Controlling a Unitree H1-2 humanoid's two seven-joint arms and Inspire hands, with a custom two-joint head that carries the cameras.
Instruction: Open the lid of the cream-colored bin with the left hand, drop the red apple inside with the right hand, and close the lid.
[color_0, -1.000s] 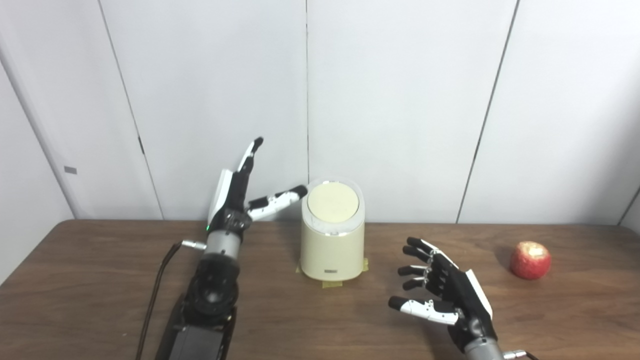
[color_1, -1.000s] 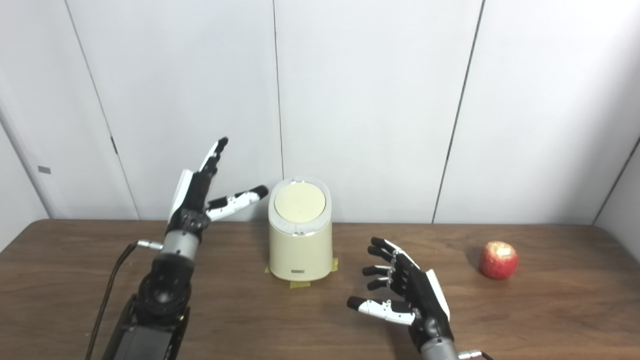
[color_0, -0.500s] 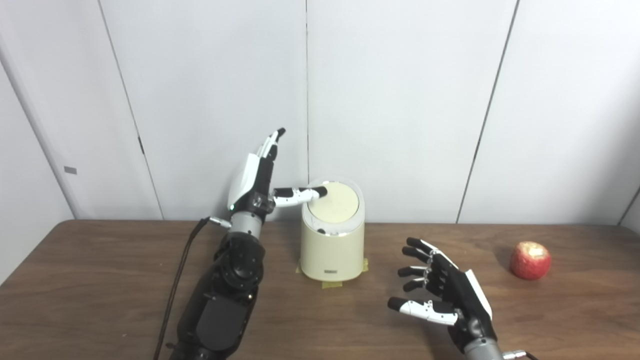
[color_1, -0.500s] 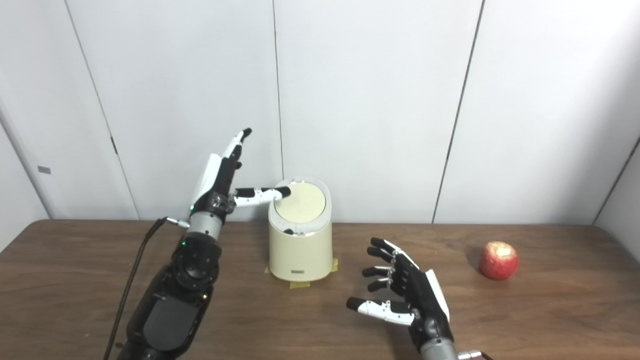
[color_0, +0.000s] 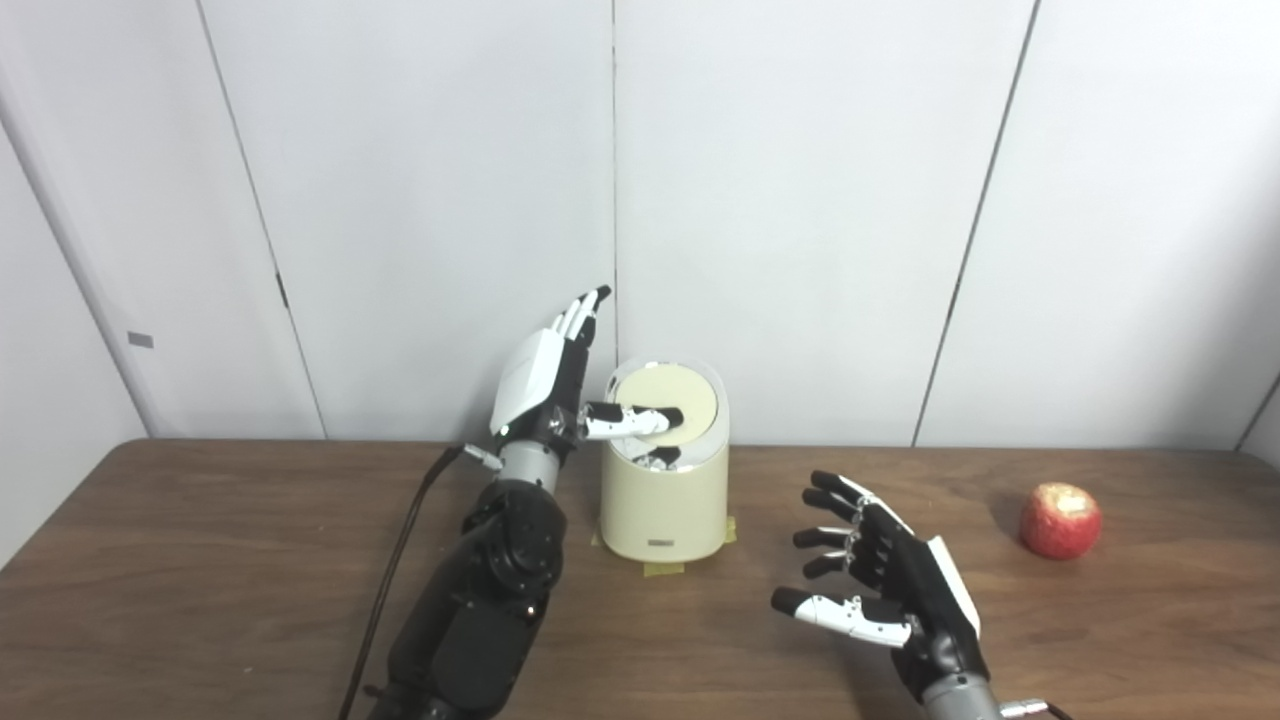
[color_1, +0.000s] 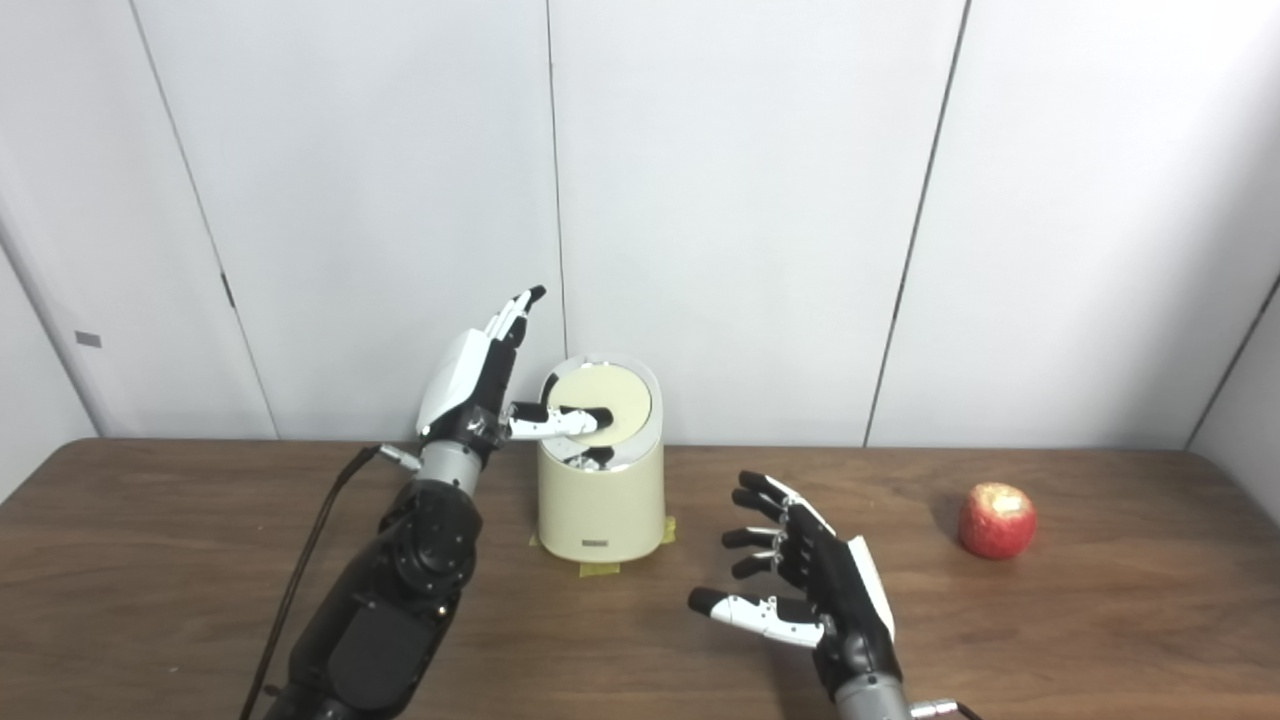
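The cream-colored bin (color_0: 663, 500) stands mid-table on yellow tape. Its round lid (color_0: 672, 400) is still shut, and the dark patch at the front is my thumb's reflection in the shiny rim. My left hand (color_0: 553, 375) is open beside the bin's left side, fingers raised toward the wall, and its thumb (color_0: 632, 418) lies on the lid's near part. My right hand (color_0: 880, 575) is open and empty, hovering over the table right of the bin. The red apple (color_0: 1060, 520) lies on the table at the far right, well apart from my right hand.
The brown wooden table (color_0: 200, 580) runs across the view. White wall panels (color_0: 800, 200) stand close behind the bin. A black cable (color_0: 390, 580) trails along my left arm.
My left hand moved right and down to the bin; its thumb went from beside the lid onto it, but the lid has not moved yet. My right hand barely moved. The apple has not moved.
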